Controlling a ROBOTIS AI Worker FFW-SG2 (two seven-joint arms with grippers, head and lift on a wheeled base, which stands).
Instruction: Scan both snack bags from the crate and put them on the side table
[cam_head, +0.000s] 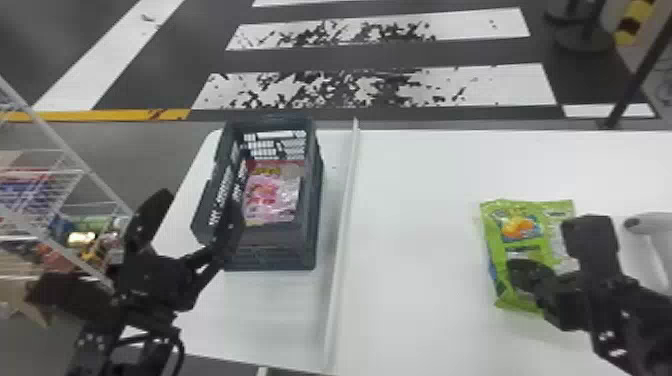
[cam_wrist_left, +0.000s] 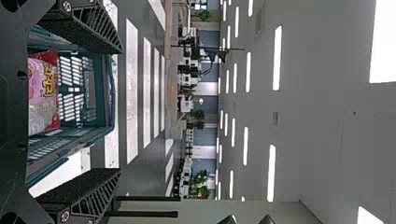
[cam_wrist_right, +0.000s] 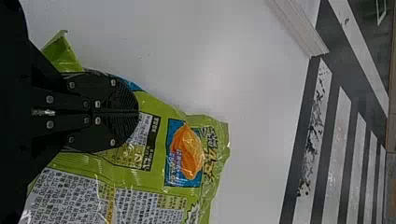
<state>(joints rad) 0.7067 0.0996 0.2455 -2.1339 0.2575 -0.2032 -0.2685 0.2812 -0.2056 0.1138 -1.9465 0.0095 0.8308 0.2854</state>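
Shines as glossy, crinkled plastic on the green bag (cam_head: 555, 240) and pink bag (cam_head: 270, 200). Looks like matt plastic on the crate (cam_head: 275, 255) near the far left corner of the smooth desk (cam_head: 410, 225).

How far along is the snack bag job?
Done: the green bag is out of the crate, on the white table.
In hand: right gripper is shut over the green bag; can't tell if it's pinched. Left gripper is open by the crate.
Left: pink bag is in the crate, needs scanning and placing. Can't confirm any scan or final placement.
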